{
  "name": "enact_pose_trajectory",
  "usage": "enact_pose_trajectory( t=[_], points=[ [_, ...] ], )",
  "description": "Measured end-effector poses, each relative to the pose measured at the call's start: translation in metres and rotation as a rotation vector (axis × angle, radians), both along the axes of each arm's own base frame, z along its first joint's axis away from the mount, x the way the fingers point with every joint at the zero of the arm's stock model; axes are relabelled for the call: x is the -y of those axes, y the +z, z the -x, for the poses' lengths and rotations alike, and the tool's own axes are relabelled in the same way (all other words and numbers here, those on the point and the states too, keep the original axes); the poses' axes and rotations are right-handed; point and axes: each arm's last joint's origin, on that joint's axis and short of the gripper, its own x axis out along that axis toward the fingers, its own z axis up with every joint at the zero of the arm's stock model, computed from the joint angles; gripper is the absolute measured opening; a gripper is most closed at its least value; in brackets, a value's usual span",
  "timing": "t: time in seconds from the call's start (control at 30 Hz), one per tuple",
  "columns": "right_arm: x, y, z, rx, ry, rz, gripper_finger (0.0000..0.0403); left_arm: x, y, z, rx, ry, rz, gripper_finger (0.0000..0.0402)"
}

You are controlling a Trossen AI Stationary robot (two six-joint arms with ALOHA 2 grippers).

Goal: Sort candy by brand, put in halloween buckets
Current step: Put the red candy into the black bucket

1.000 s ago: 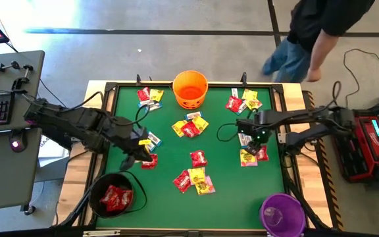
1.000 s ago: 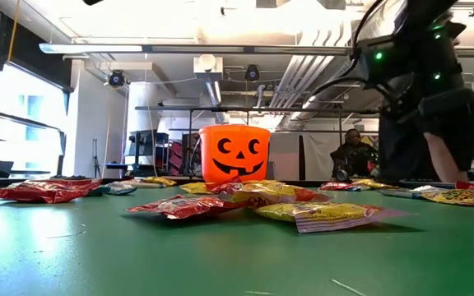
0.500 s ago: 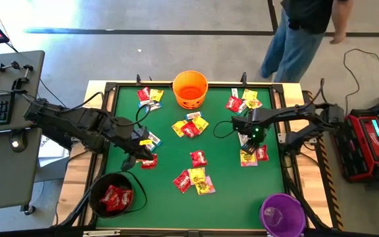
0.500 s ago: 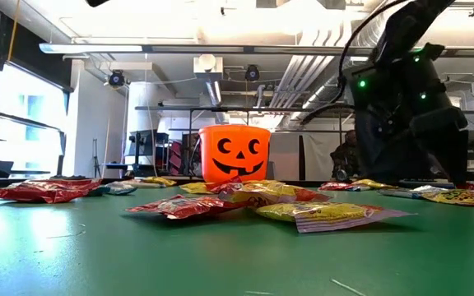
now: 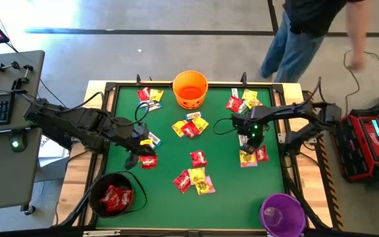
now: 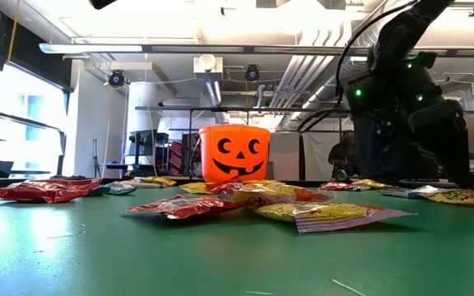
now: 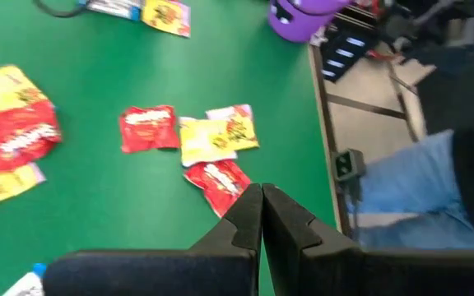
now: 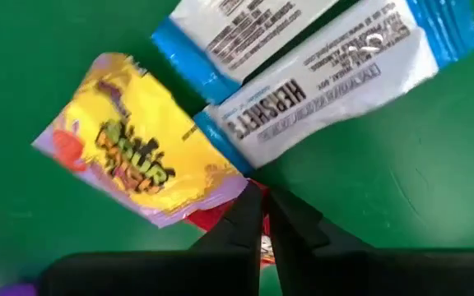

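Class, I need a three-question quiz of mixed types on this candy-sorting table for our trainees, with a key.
1. True or false: the black bucket already holds red packets.
2. Which bucket is empty of candy? A orange bucket B black bucket
3. Fill in: the right tool is ____, over the packets by the table's right edge.

Key: 1 true. 2 A. 3 shut. The left tool is shut too, high above the table.

Small flat candy packets [image 5: 191, 128] in red, yellow and white-with-blue lie in loose clusters across the green tabletop [image 5: 229, 191]. The orange bucket [image 5: 189, 89] stands upright at the middle of the far edge. The black bucket [image 5: 114, 195], holding red packets, sits at the near left corner; the purple bucket [image 5: 282, 214] at the near right corner.
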Motion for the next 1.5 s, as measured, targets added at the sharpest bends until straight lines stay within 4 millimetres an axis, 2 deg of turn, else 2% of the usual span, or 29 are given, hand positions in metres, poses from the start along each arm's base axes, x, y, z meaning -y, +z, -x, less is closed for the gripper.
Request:
enact_pose_trajectory(
  t=[0.23,0.43,0.6,0.77,1.03,1.27,1.5],
  points=[
    [-0.004,0.045,0.01,0.138,-0.088,0.075,0.0001,-0.007,0.001,-0.002,0.02,0.109,-0.047,0.0001],
    [-0.015,0.09,0.02,0.402,-0.235,0.179,0.0,-0.015,0.006,-0.01,0.095,0.187,-0.042,0.0001],
    [-0.026,0.112,0.022,0.63,-0.349,0.26,0.0,-0.021,0.005,-0.025,0.142,0.228,-0.031,0.0001],
    [-0.033,0.127,0.013,0.834,-0.424,0.334,0.0,-0.025,-0.006,-0.047,0.14,0.232,-0.067,0.0016],
    [-0.044,0.144,-0.01,1.099,-0.481,0.411,0.0,-0.033,-0.021,-0.082,0.19,0.248,-0.103,0.0086],
    [-0.05,0.152,-0.02,1.212,-0.539,0.494,0.0,-0.048,-0.019,-0.094,0.27,0.365,-0.082,0.0135],
    [-0.052,0.158,-0.03,1.308,-0.578,0.536,0.0,-0.056,-0.014,-0.097,0.328,0.396,-0.071,0.0162]
  ],
)
